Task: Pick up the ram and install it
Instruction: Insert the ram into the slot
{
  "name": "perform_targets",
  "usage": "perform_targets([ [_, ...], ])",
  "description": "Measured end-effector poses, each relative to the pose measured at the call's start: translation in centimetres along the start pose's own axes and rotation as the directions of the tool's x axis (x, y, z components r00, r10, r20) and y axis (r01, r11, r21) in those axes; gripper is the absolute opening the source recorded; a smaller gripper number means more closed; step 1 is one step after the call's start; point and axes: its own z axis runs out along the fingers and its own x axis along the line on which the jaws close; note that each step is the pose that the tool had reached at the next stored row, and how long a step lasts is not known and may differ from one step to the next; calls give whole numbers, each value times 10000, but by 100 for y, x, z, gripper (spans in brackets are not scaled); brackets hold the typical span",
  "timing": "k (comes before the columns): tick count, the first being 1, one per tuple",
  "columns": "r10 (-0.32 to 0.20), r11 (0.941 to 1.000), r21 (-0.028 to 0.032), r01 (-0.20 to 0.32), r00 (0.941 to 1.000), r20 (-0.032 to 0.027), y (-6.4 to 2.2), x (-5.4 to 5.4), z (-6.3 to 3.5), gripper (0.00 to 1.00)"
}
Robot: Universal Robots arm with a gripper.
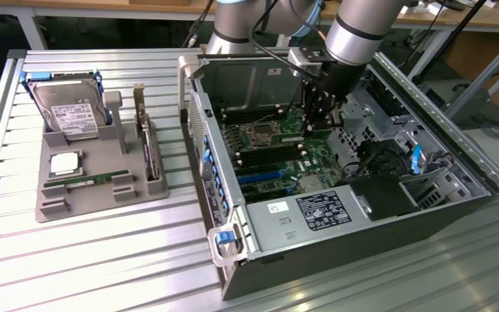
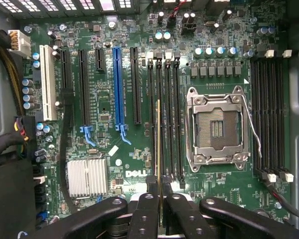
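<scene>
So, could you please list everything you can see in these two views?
Computer case: one, dark grey, open, on the exterior view's right.
Motherboard: one, green, inside the case.
Processor socket: one, silver frame, empty, on the motherboard.
Ram: one, seen edge-on, held over the memory slots.
Holder tray: one, grey, on the exterior view's left.
Hard drive: one, silver, upright in the tray.
Processor chip: one, silver, in the tray.
Second ram stick: one, green, in the tray.
Expansion card: one, on edge in the tray.
Gripper: one, black, shut on the ram.
</scene>
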Motion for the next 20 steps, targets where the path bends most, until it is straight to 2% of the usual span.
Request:
perform_targets([
  [5,1,10000,0,-1,10000,1,0,1,20,13],
  [9,0,10000,1,0,10000,0,34,3,39,13],
  [12,0,10000,0,0,10000,1,151,10,74,13],
  [17,-32,10000,0,32,10000,1,254,15,111,13],
  [19,-456,9990,-3,456,9990,-18,282,17,128,13],
  [20,-482,9988,-3,482,9988,-18,323,19,140,13],
])
